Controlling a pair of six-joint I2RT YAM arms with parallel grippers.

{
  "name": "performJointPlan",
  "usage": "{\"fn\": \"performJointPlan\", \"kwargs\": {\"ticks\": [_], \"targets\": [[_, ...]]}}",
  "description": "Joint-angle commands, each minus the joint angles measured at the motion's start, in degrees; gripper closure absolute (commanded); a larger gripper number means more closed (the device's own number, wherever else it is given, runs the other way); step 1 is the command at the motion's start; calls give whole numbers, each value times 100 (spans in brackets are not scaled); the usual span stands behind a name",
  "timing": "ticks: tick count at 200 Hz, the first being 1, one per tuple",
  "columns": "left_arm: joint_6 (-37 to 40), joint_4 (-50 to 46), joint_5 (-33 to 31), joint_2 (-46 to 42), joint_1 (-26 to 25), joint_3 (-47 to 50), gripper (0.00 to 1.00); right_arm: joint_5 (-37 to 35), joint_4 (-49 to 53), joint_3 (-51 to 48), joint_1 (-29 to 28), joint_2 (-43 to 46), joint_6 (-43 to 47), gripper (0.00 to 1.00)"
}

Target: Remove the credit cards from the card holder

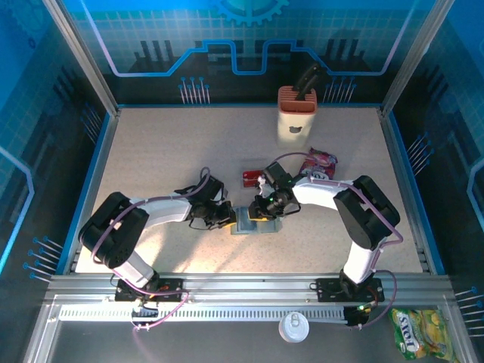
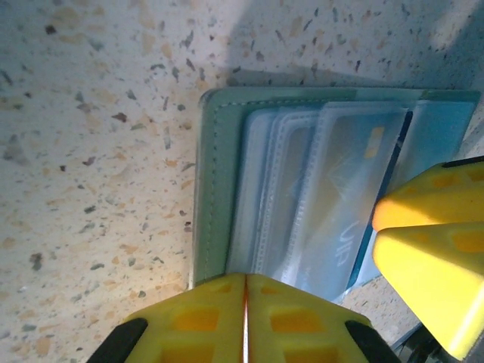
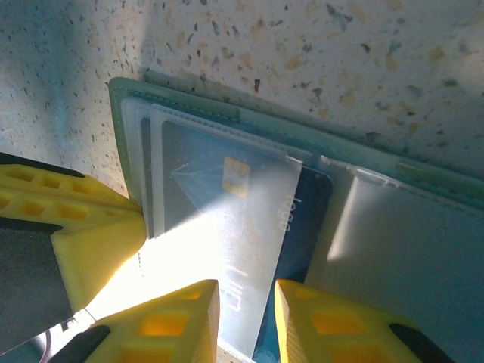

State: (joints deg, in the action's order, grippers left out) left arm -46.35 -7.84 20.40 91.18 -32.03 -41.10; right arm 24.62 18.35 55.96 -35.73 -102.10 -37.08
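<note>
**A:** Where is the card holder?

**B:** The card holder (image 1: 253, 223) lies open and flat on the speckled desk (image 1: 166, 151), near the middle, between the two tools.

**A:** And the cards?

**B:** The blue card (image 3: 306, 223) sits in a clear sleeve (image 3: 219, 227) of the holder, with one long edge sticking out past the sleeve. The red card (image 1: 251, 178) lies on the desk just beyond the holder, apart from it.

**A:** The left tool?

**B:** The left tool (image 2: 244, 286) has its fingers pressed together with nothing between them, and its tips are at the holder's left edge.

**A:** The right one?

**B:** The right tool (image 3: 246, 293) stands with a narrow gap. The edge of the sleeve and the blue card lie in that gap. I cannot tell whether it pinches them.

**A:** What else is around?

**B:** A crinkled red snack packet (image 1: 319, 161) lies right of the red card. An orange-and-cream block (image 1: 296, 113) stands at the far side with a dark handle sticking out. A white lid (image 1: 293, 327) and a yellow-green bag (image 1: 414, 331) lie by the near rail.
</note>
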Motion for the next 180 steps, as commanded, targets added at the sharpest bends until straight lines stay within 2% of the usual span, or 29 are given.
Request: {"fn": "performJointPlan", "kwargs": {"ticks": [1, 55, 92, 180], "targets": [[121, -257, -69, -244, 21, -264, 91, 111, -146, -46, -82, 254, -46, 73], [81, -28, 297, 68, -63, -521, 92, 167, -396, -182, -65, 320, -219, 73], [150, -64, 193, 249, -89, -479, 96, 234, -437, -212, -67, 240, -273, 73], [328, -346, -167, 446, -82, -353, 97, 457, -499, -226, -67, -12, -282, 73]]}}
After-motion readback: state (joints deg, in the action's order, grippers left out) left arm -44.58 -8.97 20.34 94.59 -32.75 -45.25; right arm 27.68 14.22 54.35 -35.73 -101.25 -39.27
